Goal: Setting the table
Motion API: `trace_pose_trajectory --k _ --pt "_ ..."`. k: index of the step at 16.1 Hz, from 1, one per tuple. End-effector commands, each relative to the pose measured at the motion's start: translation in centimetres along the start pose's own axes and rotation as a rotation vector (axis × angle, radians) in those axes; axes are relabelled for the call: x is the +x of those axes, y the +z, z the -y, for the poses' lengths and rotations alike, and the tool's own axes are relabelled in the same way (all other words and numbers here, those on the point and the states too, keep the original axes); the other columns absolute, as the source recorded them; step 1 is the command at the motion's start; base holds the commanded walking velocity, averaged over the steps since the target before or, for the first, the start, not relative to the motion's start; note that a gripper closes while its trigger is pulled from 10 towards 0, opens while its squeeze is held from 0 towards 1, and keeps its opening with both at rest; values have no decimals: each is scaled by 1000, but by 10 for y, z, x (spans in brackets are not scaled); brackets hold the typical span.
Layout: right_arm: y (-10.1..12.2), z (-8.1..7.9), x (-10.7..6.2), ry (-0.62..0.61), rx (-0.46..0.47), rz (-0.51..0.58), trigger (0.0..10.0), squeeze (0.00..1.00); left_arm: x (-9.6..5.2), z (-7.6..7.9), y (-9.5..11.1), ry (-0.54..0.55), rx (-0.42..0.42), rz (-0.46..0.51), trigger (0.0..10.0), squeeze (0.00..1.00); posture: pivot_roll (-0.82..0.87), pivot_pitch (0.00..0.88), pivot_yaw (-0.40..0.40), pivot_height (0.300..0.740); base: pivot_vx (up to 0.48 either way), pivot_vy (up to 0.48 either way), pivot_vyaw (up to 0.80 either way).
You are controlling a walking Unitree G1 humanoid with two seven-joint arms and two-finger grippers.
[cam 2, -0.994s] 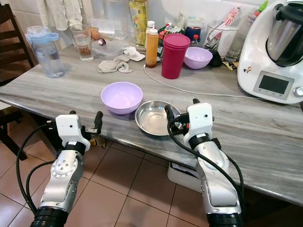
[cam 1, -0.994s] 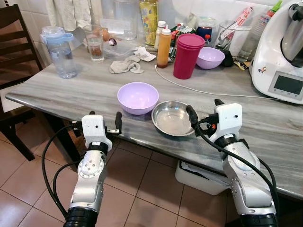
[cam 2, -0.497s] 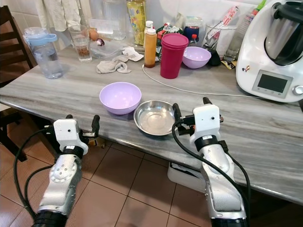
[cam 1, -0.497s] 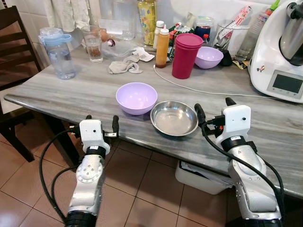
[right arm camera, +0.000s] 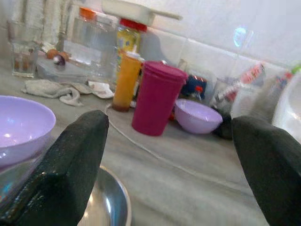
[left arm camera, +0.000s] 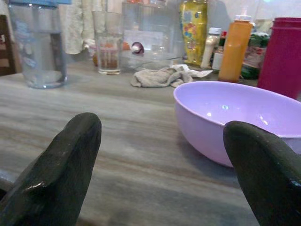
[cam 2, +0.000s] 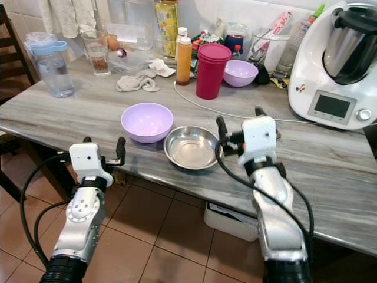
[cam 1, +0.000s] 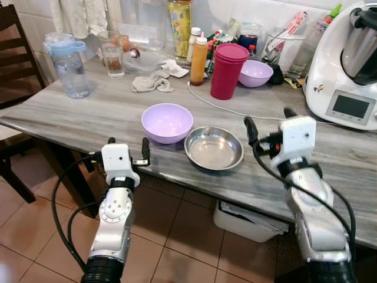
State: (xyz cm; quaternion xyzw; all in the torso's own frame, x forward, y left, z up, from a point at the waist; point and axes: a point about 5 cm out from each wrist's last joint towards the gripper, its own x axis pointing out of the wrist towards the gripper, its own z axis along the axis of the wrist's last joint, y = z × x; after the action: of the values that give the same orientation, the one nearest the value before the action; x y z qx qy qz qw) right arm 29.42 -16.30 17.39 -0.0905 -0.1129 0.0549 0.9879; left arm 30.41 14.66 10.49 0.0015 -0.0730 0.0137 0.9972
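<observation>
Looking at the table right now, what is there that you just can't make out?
- Kitchen machine: cut off by the head views' right edge.
- Chair: cut off at their left edge.
- Yellow bottle: top cropped, label too small to read.
- Plastic bin beneath: mostly hidden by the table.

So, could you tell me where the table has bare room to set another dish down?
Free: the stretch left of the purple bowl, in front of the jug, and the stretch right of the steel bowl, in front of the white appliance, where the right gripper hovers. Crowded: the back edge, with bottles, glass, rag, red cup and small bowl.
</observation>
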Motion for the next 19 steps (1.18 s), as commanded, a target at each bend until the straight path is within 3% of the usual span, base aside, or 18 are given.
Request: trace_pose_trajectory --k 1,4,9,14,19 --pt "4 6 -5 -49 14 22 10000 0 -1 3 -2 -35 25 -12 10000 0 -280 0 -5 740 0 0 0" --pt "-3 5 -15 -80 41 -5 10000 0 -3 -3 -3 -43 54 -18 10000 0 -284 17 29 740 0 0 -525" --pt "-12 5 -38 -124 60 -43 10000 0 -21 -19 -11 -43 95 -62 10000 0 -283 39 44 740 0 0 -758" --pt "-11 3 -33 -98 62 -42 10000 0 -21 -20 -8 -28 113 -70 10000 0 -256 51 32 740 0 0 0" --pt "-12 -4 -30 -76 84 -48 10000 0 -24 -25 -7 -16 122 -78 10000 0 -239 54 30 740 -253 0 0"
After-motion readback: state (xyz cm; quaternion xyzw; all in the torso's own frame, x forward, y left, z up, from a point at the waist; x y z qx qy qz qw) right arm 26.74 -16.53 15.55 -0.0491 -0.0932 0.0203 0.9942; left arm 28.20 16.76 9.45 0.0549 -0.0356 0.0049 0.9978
